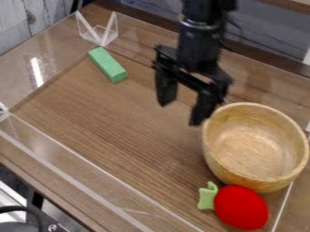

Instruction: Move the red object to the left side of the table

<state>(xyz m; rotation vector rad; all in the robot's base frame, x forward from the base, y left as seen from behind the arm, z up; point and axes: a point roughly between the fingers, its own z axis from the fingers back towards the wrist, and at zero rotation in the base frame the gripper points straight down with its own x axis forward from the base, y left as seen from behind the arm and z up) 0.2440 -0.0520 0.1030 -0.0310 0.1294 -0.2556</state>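
Gripper point(184, 98): one, black, pointing down over the table point(109, 145), with its two fingers point(162, 88) spread wide. Nothing sits between them and nothing is held. The fingertips hang over bare wood grain; whether they touch the surface cannot be told from this view. The finger on the bowl's side stands just beside the rim of the wooden bowl point(255, 145), at about its 10 o'clock; contact with the rim cannot be confirmed.

Red object point(241, 207): one, a small round bright-red toy fruit with a green leafy bit at its 9 o'clock side. It rests on the table at about 5 o'clock from the table's centre, close to the clear wall there, and just beside the bowl, at the bowl's 6 o'clock. It lies well apart from the gripper, at roughly the gripper's 5 o'clock.

Wooden bowl: one, upright, nothing visible inside, at about 4 o'clock from the table's centre.

Green block point(107, 63): one, rectangular, lying flat at about 11 o'clock from the table's centre, near the far clear wall and well apart from the gripper.

Table: one, brown wood grain, edged by low clear acrylic walls point(54, 159).
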